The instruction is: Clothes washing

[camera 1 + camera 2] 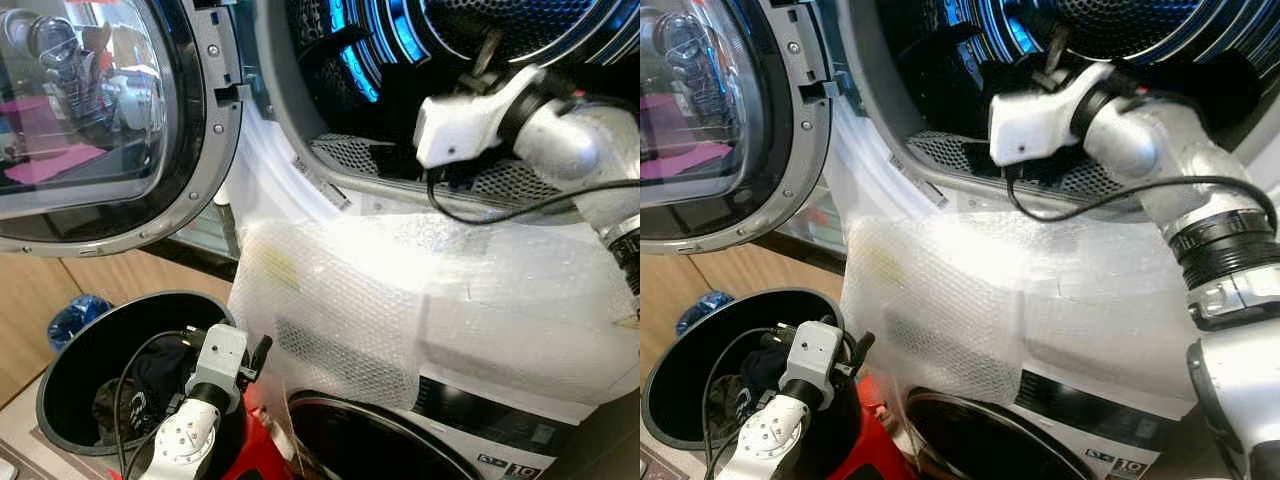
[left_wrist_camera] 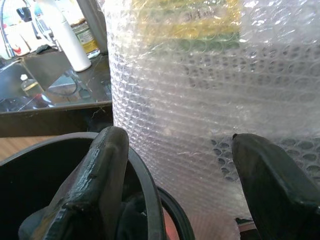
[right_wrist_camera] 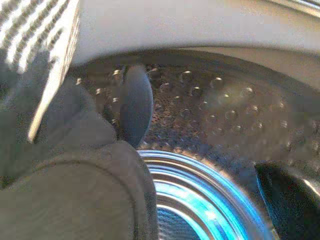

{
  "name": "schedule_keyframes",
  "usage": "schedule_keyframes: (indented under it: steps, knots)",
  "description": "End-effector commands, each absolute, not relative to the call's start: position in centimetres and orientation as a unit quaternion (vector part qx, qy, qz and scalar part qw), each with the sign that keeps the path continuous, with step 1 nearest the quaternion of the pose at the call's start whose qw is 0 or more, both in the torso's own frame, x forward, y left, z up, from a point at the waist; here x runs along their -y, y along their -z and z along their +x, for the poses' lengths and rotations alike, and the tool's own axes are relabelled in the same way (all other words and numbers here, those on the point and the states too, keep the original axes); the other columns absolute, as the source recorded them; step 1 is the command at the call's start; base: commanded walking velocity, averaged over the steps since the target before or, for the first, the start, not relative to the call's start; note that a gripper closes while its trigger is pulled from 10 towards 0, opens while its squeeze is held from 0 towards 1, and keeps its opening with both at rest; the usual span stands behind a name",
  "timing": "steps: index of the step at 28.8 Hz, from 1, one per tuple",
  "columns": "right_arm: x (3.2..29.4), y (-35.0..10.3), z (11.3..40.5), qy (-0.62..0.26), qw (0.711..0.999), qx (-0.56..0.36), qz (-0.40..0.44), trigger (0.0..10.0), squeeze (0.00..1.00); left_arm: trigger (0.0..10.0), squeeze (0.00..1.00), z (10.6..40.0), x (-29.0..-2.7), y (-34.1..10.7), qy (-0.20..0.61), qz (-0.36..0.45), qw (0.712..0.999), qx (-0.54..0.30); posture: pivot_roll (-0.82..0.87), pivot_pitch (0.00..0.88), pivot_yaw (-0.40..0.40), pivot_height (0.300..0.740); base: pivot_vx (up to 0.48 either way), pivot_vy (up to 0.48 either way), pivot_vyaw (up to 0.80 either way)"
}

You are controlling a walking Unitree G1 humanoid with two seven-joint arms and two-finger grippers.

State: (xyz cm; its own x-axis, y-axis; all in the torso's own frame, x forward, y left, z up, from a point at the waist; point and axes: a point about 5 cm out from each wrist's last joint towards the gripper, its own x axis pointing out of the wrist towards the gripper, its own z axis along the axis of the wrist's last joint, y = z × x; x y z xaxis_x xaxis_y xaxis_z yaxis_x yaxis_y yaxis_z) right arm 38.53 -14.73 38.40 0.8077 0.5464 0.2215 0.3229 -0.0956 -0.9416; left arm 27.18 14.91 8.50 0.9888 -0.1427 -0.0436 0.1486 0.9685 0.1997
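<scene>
The upper machine's drum [image 1: 345,60] stands open, lit blue inside. My right gripper [image 3: 200,195] reaches deep into it, jaws apart and open; a black cloth [image 3: 45,95] lies against one of its fingers [image 3: 80,205], and I cannot tell whether it is gripped. My right arm [image 1: 560,135] crosses the drum's lower rim. At lower left stands a black round basket [image 1: 60,370] holding dark clothes [image 1: 150,385]. My left gripper [image 2: 175,140] hangs open at the basket's rim beside the machine, with nothing between its fingers.
The round glass door [image 1: 90,110] is swung open to the left. Bubble wrap [image 1: 350,290] covers the machine's front. A second machine's door [image 1: 370,440] is below. A red object [image 1: 265,455] sits by the basket, a blue bundle [image 1: 75,315] behind it.
</scene>
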Motion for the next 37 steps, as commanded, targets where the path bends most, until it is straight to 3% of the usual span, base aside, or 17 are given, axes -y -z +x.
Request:
schedule_keyframes:
  steps: [1, 9, 17, 26, 28, 30, 31, 33, 34, 36, 37]
  knots:
    - [14.6, -40.2, 38.3, -0.052, 0.578, 0.317, -0.750, 10.0, 0.00, 10.0, 0.00, 27.1, -15.1, -8.7, 0.073, 0.110, 0.991, -0.008, -0.07, 0.000, 0.071, 0.740, 0.000, 0.000, 0.00]
    - [13.1, -43.1, 38.4, 0.013, 0.535, 0.376, -0.756, 10.0, 0.00, 10.0, 0.00, 27.2, -15.0, -8.8, 0.073, 0.110, 0.991, -0.006, -0.07, 0.000, 0.072, 0.740, 0.000, 0.000, 0.00]
    - [12.1, -43.8, 39.2, 0.055, 0.488, 0.372, -0.788, 10.0, 0.00, 10.0, 0.00, 27.2, -15.1, -8.8, 0.072, 0.110, 0.991, -0.007, -0.06, 0.000, 0.069, 0.740, 0.000, 0.000, 0.00]
    - [9.8, -44.8, 39.3, 0.061, 0.458, 0.362, -0.810, 10.0, 0.00, 10.0, 0.00, 27.4, -14.9, -9.0, 0.068, 0.109, 0.992, -0.001, -0.01, 0.000, 0.048, 0.740, 0.000, 0.000, 0.00]
    - [10.3, -44.7, 39.5, 0.075, 0.448, 0.344, -0.821, 10.0, 0.00, 10.0, 0.00, 27.4, -14.9, -9.0, 0.065, 0.109, 0.992, 0.000, 0.00, 0.000, 0.041, 0.740, 0.000, 0.000, 0.00]
    - [13.0, -44.6, 40.1, 0.121, 0.436, 0.269, -0.850, 10.0, 0.00, 10.0, 0.00, 27.2, -15.1, -9.1, 0.057, 0.108, 0.993, 0.003, 0.01, 0.000, 0.023, 0.740, 0.000, 0.000, 0.00]
    - [13.0, -44.6, 40.1, 0.121, 0.436, 0.269, -0.850, 10.0, 0.00, 10.0, 0.00, 27.2, -15.1, -9.1, 0.057, 0.108, 0.993, 0.003, 0.01, 0.000, 0.023, 0.740, 0.000, 0.000, 0.00]
    - [16.6, -44.5, 40.4, 0.164, 0.429, 0.167, -0.873, 10.0, 0.00, 10.0, 0.00, 27.1, -15.2, -9.0, 0.051, 0.108, 0.993, 0.000, 0.02, 0.000, 0.013, 0.740, 0.000, 0.000, 0.00]
    - [16.6, -44.5, 40.4, 0.164, 0.429, 0.167, -0.873, 10.0, 0.00, 10.0, 0.00, 27.1, -15.2, -9.0, 0.051, 0.108, 0.993, 0.000, 0.02, 0.000, 0.013, 0.740, 0.000, 0.000, 0.00]
    - [21.0, -44.6, 40.0, 0.209, 0.418, 0.053, -0.882, 10.0, 0.00, 10.0, 0.00, 27.0, -15.2, -8.8, 0.045, 0.107, 0.993, -0.003, 0.02, 0.000, 0.007, 0.740, 0.000, 0.000, 0.00]
    - [22.0, -44.6, 39.8, 0.219, 0.425, 0.034, -0.878, 10.0, 0.00, 10.0, 0.00, 26.9, -15.3, -8.8, 0.042, 0.105, 0.994, -0.004, 0.02, 0.000, 0.007, 0.740, 0.000, 0.000, 0.00]
